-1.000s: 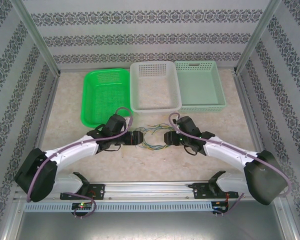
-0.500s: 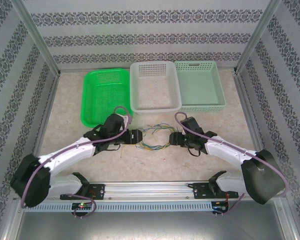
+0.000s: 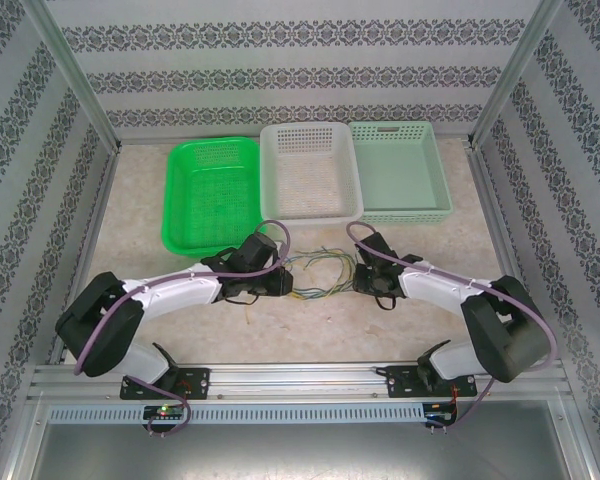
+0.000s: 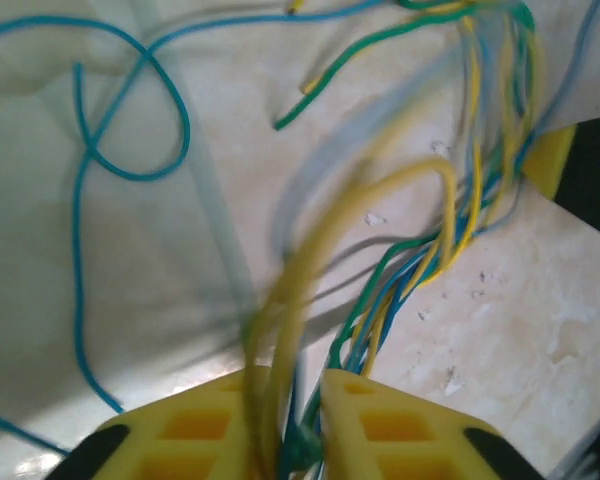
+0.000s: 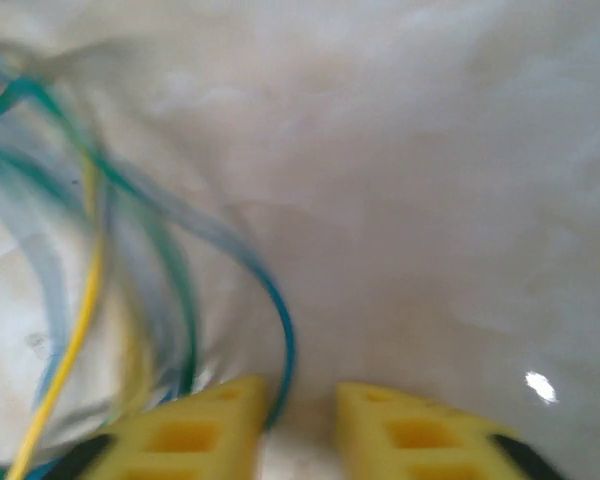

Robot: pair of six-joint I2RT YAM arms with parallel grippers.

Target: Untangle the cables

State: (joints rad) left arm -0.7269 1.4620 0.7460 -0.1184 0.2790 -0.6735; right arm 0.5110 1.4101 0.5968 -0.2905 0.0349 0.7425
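The cables (image 4: 412, 274) have smooth, slightly glossy plastic sheaths. The fingers (image 4: 195, 432) are matt yellow plastic. The table (image 3: 310, 328) looks like polished, marbled stone and catches a bright glint. The far baskets (image 3: 312, 214) are perforated plastic. The near rail (image 3: 300, 378) is brushed metal.

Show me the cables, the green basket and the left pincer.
cables (image 3: 318, 275): top view, middle of the tangle.
green basket (image 3: 215, 144): top view, far rim.
left pincer (image 4: 285, 390): left wrist view, between its fingertips.
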